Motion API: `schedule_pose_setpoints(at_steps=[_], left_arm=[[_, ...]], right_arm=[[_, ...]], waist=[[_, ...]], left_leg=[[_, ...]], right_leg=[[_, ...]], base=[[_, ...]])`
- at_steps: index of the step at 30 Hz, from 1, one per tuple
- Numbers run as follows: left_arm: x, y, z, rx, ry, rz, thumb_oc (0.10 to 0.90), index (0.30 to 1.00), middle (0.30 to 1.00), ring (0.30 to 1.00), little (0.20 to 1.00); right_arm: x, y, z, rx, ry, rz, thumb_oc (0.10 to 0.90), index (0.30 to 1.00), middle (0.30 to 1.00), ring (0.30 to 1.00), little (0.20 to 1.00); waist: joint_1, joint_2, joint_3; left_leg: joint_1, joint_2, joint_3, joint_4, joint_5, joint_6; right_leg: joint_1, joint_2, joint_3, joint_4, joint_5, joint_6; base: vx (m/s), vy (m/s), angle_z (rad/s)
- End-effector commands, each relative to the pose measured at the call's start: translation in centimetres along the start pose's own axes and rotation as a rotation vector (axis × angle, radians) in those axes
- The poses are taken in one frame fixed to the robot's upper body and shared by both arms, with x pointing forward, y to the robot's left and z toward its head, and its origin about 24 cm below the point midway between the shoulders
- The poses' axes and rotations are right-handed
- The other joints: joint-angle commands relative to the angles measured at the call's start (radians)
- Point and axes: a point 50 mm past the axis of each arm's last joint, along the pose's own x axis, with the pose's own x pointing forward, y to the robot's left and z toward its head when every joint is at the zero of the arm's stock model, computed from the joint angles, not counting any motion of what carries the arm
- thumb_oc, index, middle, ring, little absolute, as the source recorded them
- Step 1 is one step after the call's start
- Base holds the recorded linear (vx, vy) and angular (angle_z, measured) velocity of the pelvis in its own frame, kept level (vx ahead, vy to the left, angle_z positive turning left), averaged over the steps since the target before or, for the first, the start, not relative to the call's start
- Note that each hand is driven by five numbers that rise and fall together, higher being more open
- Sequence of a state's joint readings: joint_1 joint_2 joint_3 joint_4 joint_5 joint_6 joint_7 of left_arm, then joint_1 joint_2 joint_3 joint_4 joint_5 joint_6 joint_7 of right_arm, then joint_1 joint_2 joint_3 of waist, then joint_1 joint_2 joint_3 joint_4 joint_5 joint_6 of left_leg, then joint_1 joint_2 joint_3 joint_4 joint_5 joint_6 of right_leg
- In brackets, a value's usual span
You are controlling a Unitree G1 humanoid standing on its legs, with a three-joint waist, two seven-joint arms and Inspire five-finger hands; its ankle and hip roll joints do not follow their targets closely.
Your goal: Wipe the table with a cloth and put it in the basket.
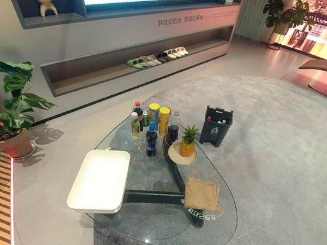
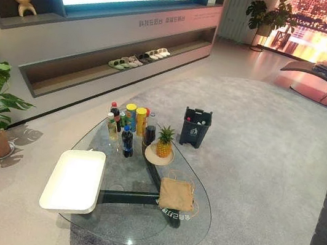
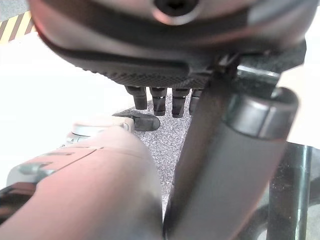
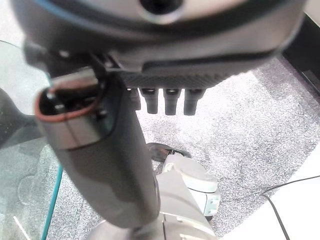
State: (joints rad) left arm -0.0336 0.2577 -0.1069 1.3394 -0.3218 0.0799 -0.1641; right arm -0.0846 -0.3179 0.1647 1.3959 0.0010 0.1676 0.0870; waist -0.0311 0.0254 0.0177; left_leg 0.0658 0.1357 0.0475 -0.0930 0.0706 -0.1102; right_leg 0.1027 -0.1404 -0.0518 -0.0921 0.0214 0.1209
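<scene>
Tan cloth (image 1: 202, 194) x1, white basket (image 1: 99, 180) x1, glass table (image 1: 152, 229)

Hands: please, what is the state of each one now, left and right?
Left hand: open, fingers straight, holding nothing.
Right hand: open, fingers straight, holding nothing.
</scene>
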Motion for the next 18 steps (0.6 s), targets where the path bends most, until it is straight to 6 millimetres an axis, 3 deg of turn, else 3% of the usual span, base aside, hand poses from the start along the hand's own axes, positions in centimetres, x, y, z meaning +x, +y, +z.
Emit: schedule_pose_setpoints(at_steps=[1,18], left_arm=[[0.0,-0.15,3.35,0.035,-0.078,0.0,0.8,0.9,0.9,0.9,0.9],[-0.11,0.47,3.3,0.013,-0.096,0.03,0.8,0.9,0.9,0.9,0.9]], right_arm=[[-0.17,-0.2,1.52,-0.053,-0.005,0.001,0.8,0.9,0.9,0.9,0.9],[-0.18,-0.53,1.29,-0.022,-0.001,-0.014,0.8,0.9,0.9,0.9,0.9]], waist=[[0.012,-0.014,0.055],[0.011,-0.015,0.056]], left_leg=[[0.029,-0.067,0.025,0.006,-0.082,0.037],[0.029,-0.069,0.024,0.006,-0.081,0.037]], right_leg=[[0.008,0.024,-0.075,0.005,-0.01,-0.008],[0.006,0.027,-0.068,0.005,-0.008,-0.006]], base=[[0.0,0.0,0.0],[0.01,0.001,0.0]])
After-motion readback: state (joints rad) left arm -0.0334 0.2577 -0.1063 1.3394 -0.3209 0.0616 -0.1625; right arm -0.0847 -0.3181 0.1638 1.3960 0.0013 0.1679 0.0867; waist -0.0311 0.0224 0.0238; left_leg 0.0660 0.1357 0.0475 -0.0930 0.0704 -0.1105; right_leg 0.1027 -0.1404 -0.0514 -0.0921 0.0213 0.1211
